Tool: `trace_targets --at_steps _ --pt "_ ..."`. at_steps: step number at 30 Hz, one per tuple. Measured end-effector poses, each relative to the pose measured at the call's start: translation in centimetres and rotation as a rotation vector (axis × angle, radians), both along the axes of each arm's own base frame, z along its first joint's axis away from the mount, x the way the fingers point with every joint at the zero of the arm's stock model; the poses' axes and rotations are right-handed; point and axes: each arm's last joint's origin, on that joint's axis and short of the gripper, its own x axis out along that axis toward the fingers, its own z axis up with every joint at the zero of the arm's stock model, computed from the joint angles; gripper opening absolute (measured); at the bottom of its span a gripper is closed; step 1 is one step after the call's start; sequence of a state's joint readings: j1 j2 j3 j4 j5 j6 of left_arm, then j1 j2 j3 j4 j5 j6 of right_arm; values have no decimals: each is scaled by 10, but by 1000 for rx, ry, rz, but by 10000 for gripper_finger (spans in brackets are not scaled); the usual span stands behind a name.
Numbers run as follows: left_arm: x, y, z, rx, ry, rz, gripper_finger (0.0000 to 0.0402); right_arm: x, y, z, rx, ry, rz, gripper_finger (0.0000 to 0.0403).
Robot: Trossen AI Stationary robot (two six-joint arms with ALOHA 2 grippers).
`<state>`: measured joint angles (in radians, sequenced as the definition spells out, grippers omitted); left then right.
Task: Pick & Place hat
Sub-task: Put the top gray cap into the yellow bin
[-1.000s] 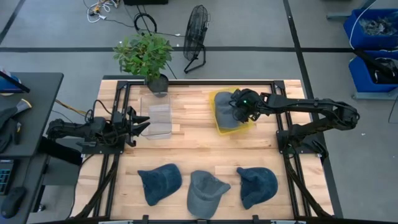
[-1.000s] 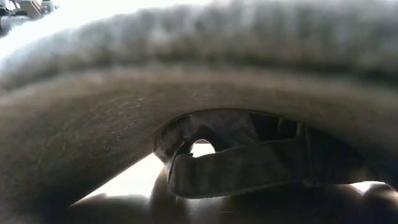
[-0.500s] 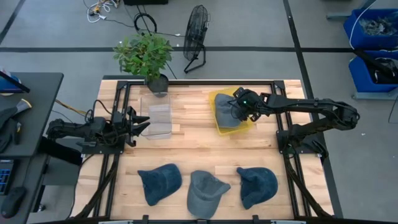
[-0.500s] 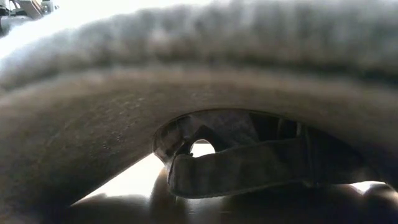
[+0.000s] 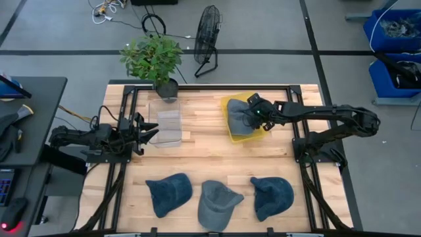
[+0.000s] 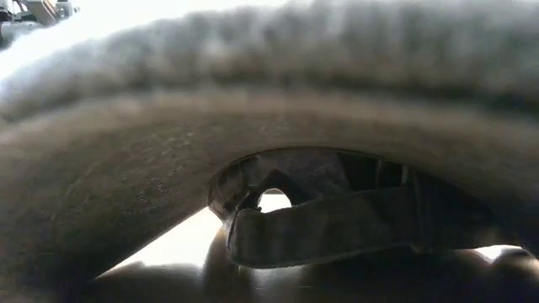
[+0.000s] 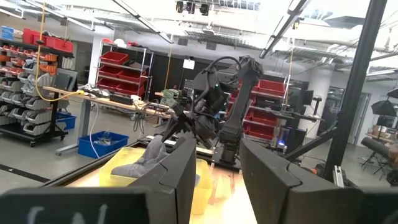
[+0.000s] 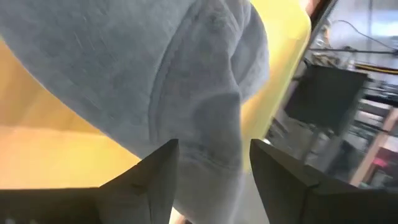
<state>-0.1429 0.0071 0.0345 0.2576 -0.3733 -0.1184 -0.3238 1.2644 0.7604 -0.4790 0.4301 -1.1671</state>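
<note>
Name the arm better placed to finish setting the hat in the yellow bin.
Right. Its gripper hangs over the yellow bin, jaws open around the grey hat lying there. The left gripper waits across the table by the clear container.

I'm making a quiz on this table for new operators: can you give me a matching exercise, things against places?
Things:
1. grey hat
2. clear bin
3. potted plant
4. three hats

Places:
A. row along the table's near edge
B. in the yellow bin
C. far edge of the table
D. in front of the left gripper

Pairs: 1-B, 2-D, 3-C, 4-A
</note>
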Motion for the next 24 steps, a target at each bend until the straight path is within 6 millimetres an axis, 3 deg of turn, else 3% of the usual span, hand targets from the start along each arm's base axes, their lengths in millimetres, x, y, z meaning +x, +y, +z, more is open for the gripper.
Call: trace_targets --at_steps 8,19,24 --pt "0 0 0 2 1 0 128 8 23 3 -157 27 15 199" --pt "0 0 0 2 1 0 128 10 40 11 -396 28 -61 199" --pt "0 0 0 1 1 0 128 4 50 24 -371 -110 -102 199"
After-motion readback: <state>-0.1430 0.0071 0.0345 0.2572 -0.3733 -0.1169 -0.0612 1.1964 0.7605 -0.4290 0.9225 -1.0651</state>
